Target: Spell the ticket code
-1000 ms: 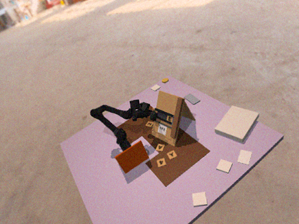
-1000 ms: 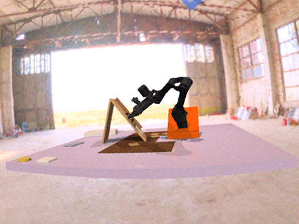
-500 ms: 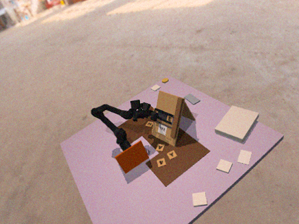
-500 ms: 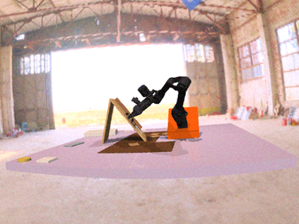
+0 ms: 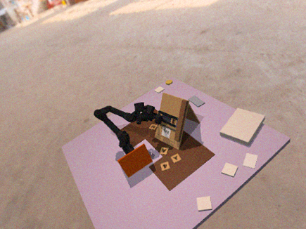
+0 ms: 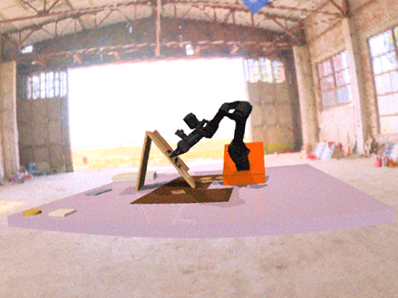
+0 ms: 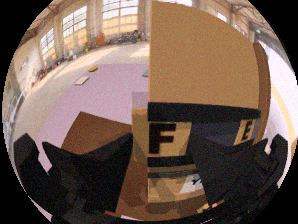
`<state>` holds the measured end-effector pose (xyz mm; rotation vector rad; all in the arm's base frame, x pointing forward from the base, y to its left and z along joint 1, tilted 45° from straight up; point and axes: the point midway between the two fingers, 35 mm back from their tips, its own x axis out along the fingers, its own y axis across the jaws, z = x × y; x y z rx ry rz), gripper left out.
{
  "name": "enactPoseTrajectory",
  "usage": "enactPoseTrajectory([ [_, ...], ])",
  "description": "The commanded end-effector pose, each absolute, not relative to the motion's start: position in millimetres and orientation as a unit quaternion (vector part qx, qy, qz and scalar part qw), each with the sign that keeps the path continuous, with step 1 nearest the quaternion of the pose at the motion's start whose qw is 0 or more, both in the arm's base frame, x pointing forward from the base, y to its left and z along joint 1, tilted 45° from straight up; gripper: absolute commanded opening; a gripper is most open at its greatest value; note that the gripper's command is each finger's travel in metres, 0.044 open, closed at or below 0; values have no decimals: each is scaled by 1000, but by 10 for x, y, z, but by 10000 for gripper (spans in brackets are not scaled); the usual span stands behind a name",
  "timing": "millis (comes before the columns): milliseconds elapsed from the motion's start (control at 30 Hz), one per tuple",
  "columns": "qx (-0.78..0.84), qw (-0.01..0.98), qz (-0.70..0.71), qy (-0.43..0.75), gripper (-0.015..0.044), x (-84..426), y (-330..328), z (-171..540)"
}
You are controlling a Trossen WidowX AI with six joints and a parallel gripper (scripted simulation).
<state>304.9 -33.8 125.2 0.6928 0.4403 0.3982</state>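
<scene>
My gripper [image 5: 159, 119] [image 6: 173, 155] is shut on the F tile [image 7: 161, 138], at the left end of the rail [image 5: 167, 115] [image 7: 202, 111] on the leaning board [image 5: 173, 101] [image 7: 200, 60]. The F reads upright; most of the tile is between the rail's dark lips, its left part sticking out. An E tile [image 5: 173, 120] [image 7: 246, 131] sits at the right end, with dark rail between the two. The ticket [image 5: 166, 133] is below the rail; its print is too blurred to read. Loose tiles [image 5: 153, 126] [image 5: 163, 151] [image 5: 176, 158] [image 5: 164, 165] lie flat, their letters unclear.
An orange panel [image 5: 136, 161] [image 6: 258, 163] stands beside the arm's base. A thick cream slab [image 5: 243, 124], a grey plate [image 5: 197, 100], several pale squares [image 5: 204, 203] and a yellow disc [image 5: 168, 82] [image 6: 32, 212] lie around the brown mat [image 5: 190, 164].
</scene>
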Motion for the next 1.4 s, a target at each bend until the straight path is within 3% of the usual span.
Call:
enactPoseTrajectory([
  [0, 333, 898, 194, 212, 0, 3054, -348, 1238],
  [1367, 333, 898, 194, 212, 0, 3086, -460, 1130],
])
